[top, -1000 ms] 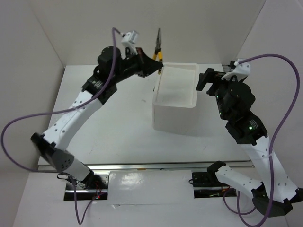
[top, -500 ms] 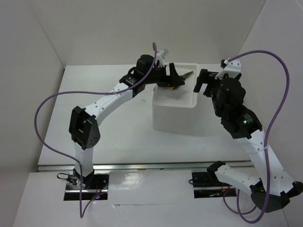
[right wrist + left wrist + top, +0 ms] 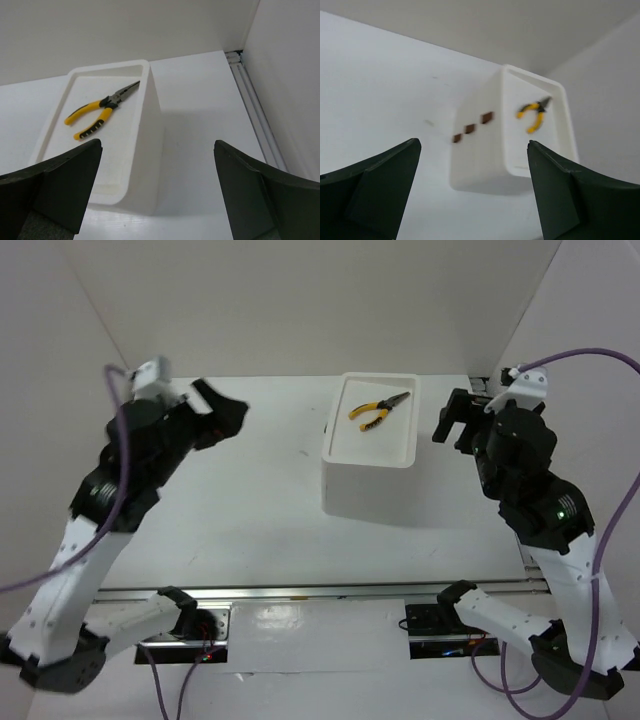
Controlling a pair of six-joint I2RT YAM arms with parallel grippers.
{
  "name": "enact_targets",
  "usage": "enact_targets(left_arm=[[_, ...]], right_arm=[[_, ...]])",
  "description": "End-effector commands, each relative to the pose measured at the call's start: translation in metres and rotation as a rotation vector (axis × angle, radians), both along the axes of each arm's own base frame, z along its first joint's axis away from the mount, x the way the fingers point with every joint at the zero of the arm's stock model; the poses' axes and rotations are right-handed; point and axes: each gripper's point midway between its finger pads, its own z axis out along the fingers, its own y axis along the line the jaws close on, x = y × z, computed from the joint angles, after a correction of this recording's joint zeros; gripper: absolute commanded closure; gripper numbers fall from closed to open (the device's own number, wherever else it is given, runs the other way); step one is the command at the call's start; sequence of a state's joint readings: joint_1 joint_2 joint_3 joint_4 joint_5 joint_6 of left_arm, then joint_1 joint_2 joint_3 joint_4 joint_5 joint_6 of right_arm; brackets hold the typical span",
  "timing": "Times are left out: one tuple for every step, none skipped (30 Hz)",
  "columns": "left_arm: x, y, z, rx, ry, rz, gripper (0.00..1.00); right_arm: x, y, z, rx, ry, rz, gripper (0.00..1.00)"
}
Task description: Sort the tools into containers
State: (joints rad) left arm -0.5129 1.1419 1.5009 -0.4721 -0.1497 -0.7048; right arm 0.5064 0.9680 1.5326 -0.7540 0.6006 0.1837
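Yellow-handled pliers [image 3: 377, 410] lie flat in the shallow top tray of the white container [image 3: 368, 475]. Its side shows dark knobs [image 3: 470, 128] in the left wrist view. My left gripper [image 3: 228, 412] hangs open and empty well to the left of the container, facing it, with the pliers [image 3: 532, 113] far off beyond the tip of its right finger. My right gripper [image 3: 452, 420] is open and empty just right of the container, looking down on the pliers [image 3: 99, 113] and the tray rim [image 3: 144, 95]. No other tools show.
White enclosure walls close in the table at the back, left and right. A metal rail [image 3: 252, 107] runs along the right wall, and another rail [image 3: 320, 590] runs across the near edge in front of the arm bases.
The left gripper carried the pliers over the container, opened, and left them in the top tray. The left arm then swung back to the left. The right arm shifted only slightly.
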Motion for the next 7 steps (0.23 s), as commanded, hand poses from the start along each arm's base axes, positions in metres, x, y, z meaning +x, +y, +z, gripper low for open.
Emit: enact_targets(left_arm=[[-0.041, 0.097, -0.061, 0.181, 0.146, 0.298, 0.0], [-0.05, 0.108, -0.073, 0.205, 0.164, 0.321, 0.0], [-0.057, 0.121, -0.077, 0.209, 0.171, 0.358, 0.0], [-0.07, 0.131, -0.077, 0.23, 0.159, 0.363, 0.0], [-0.076, 0.136, -0.082, 0.236, 0.17, 0.373, 0.0], [-0.079, 0.14, -0.088, 0.243, 0.184, 0.381, 0.0], [-0.082, 0.141, -0.09, 0.252, 0.182, 0.369, 0.0]], right_arm=[[-0.029, -0.022, 0.0, 0.009, 0.012, -0.046, 0.0], [-0.034, -0.026, 0.001, 0.009, 0.009, -0.056, 0.0], [-0.036, -0.027, -0.004, 0.002, 0.019, -0.057, 0.0], [-0.039, -0.029, -0.006, 0.004, 0.017, -0.057, 0.0], [-0.039, -0.029, -0.006, 0.004, 0.017, -0.057, 0.0], [-0.039, -0.03, -0.012, -0.01, 0.036, -0.066, 0.0], [-0.039, -0.03, -0.012, -0.011, 0.036, -0.066, 0.0]])
